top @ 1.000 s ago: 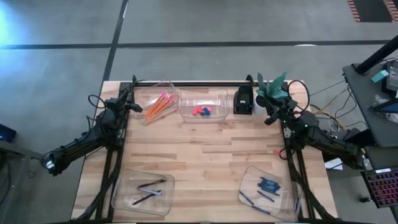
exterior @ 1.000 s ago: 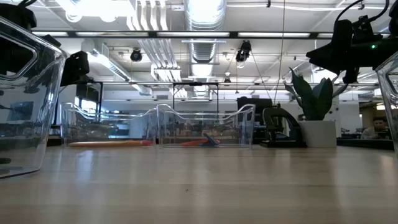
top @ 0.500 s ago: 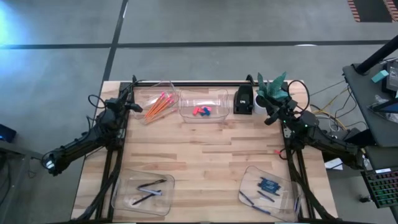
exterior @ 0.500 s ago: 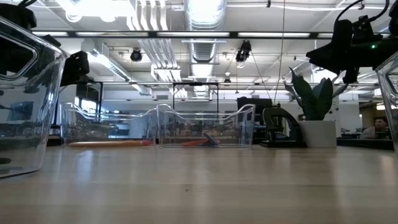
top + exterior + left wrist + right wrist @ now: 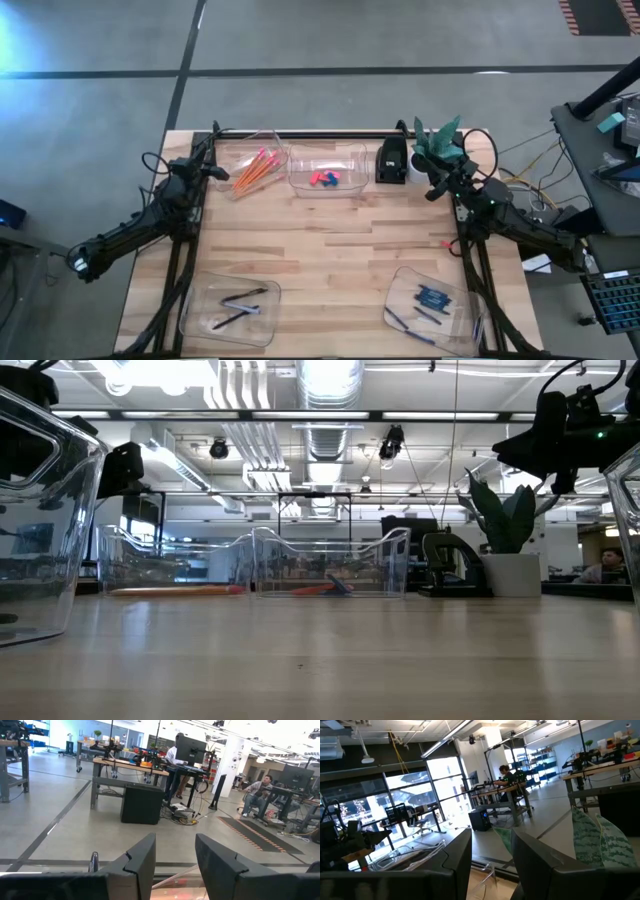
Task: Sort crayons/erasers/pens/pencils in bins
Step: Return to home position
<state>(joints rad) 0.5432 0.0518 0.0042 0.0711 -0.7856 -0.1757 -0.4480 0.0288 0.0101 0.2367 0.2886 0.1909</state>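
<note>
**Nothing loose between the hands**

The right hand (image 5: 432, 190) and left hand (image 5: 222, 172) hang spread and empty at the far corners. The pencils (image 5: 256, 167), erasers (image 5: 323, 179), pens (image 5: 240, 307) and crayons (image 5: 432, 298) already lie in the bins (image 5: 350, 160); one small red piece (image 5: 446, 243) lies at 6 o'clock from the right hand, nearer it, on the surface (image 5: 320, 250).

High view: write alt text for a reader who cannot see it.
Four clear bins sit on a wooden table: pencils and erasers in the two at the far edge, pens and crayons in the two at the near corners. The left gripper and right gripper hang open and empty by the far bins.
</note>
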